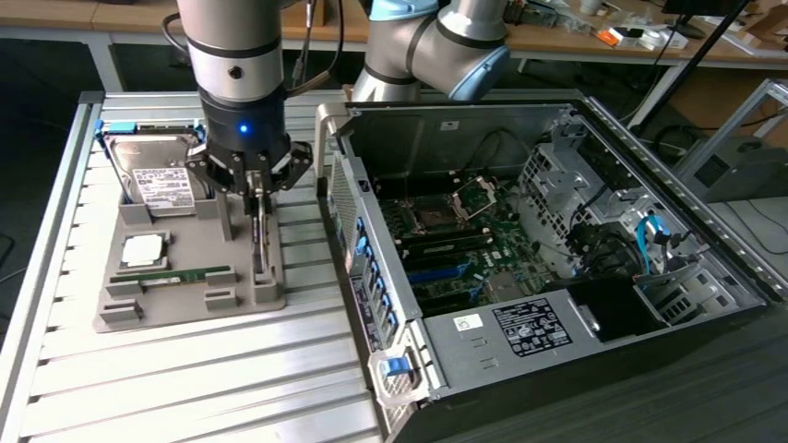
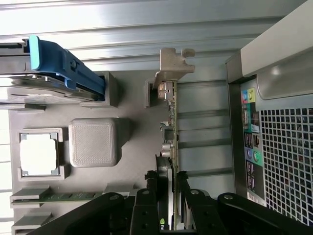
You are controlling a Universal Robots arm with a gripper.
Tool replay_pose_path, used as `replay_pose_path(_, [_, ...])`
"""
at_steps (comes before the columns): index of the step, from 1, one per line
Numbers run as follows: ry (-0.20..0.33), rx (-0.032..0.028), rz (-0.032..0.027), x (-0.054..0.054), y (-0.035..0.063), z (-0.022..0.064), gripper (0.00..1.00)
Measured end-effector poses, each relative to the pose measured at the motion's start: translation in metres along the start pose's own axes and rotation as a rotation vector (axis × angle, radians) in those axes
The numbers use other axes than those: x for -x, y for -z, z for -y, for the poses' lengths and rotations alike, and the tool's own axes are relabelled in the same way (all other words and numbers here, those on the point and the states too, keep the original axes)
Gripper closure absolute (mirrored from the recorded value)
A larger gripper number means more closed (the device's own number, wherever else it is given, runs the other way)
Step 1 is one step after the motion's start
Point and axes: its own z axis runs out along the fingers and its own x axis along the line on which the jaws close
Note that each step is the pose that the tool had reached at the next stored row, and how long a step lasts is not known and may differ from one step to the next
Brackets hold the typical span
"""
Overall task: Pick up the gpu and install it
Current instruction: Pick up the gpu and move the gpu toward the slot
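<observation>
The black fingers (image 2: pixel 146 200) of the gripper (image 1: pixel 255 191) are clenched on the gpu (image 2: pixel 172 122), a thin dark circuit board with a silvery metal bracket, one finger against each flat face. The gpu stands on edge in a slot of the matte grey plastic holder (image 1: pixel 185 309). The holder lies on the ribbed aluminium table (image 1: pixel 185 388), at the exterior view's left of the open black-and-silver computer case (image 1: pixel 419 138).

The hold looks to sit toward the card's end away from the bracket, so the long, stiff board could pivot in the grip. Its faces are bumpy with components, which gives the pads an uneven seat where it may slip. The hooked bracket sits tight against a holder post and could snag there. If the slot binds, the light holder might rise with the card.

The boxy silver hard drive (image 1: pixel 166 180) is just beside the gripper, and the narrow green memory stick (image 1: pixel 173 274) lies nearer. A skewed pull could knock either one.
</observation>
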Motion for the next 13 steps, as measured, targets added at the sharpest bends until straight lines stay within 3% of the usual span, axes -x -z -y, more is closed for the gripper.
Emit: replay_pose_path(13, [0.000, 0.0001, 0.0000, 0.0001, 0.0055, -0.0002, 0.73])
